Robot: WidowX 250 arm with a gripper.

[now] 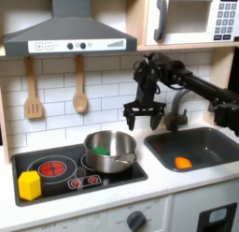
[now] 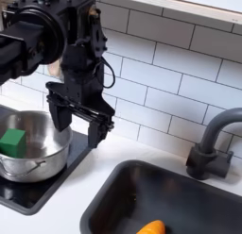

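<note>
Hand: the hand [image 1: 142,118] hangs from the black arm [image 1: 187,79] with its fingers [image 2: 55,115] spread and nothing between them; in the second exterior view it [image 2: 74,120] points straight down.
Nearest thing: the pot [image 1: 110,150] sits on the stove [image 1: 56,181], at about 7 o'clock from the hand in the first exterior view, clearly below it and not touching.
Pot contents: one green block [image 2: 12,142] lies inside the pot [image 2: 36,155], against its left side in the second exterior view.
Open room: air shows all round the fingers; the tiled wall [image 1: 103,86] stands behind them, and the sink [image 1: 207,144] opens at 4 o'clock from the hand in the first exterior view.
Edges: the pot's rim lies near the stove's right edge, with a strip of white worktop [image 2: 76,195] between stove and sink.
Count: one pot, one green block, one yellow block [image 1: 30,184] on the stove's front left corner, one orange thing [image 1: 183,162] in the sink, two wooden utensils [image 1: 79,97] on the wall, one tap [image 2: 210,143].
Cut off: the second exterior view crops the pot's left side and the orange thing [image 2: 151,227] at the bottom edge; what that orange thing is cannot be told.
</note>
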